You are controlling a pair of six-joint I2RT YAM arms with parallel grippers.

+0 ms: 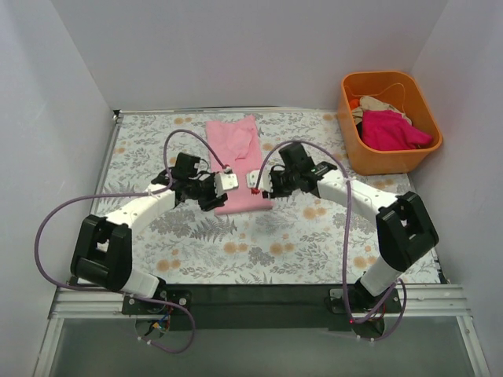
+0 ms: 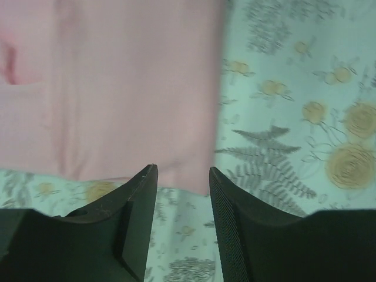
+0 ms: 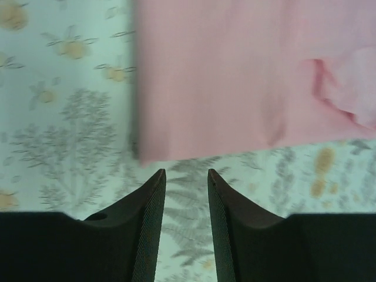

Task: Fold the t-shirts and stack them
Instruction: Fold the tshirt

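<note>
A light pink t-shirt [image 1: 236,145] lies folded into a long strip on the floral table cover, running from the far middle toward me. My left gripper [image 1: 220,195] is open and empty at the strip's near left corner; the left wrist view shows its tips [image 2: 182,170] just over the pink edge [image 2: 129,88]. My right gripper [image 1: 261,187] is open and empty at the near right corner; in the right wrist view its tips [image 3: 185,171] sit just short of the pink edge [image 3: 235,76]. A magenta shirt [image 1: 393,129] and a cream one [image 1: 377,104] lie crumpled in the tub.
An orange plastic tub [image 1: 346,118] stands at the table's far right corner. White walls close in the left, back and right. Purple cables loop over both arms. The floral cover [image 1: 275,243] stretches between the shirt and the arm bases.
</note>
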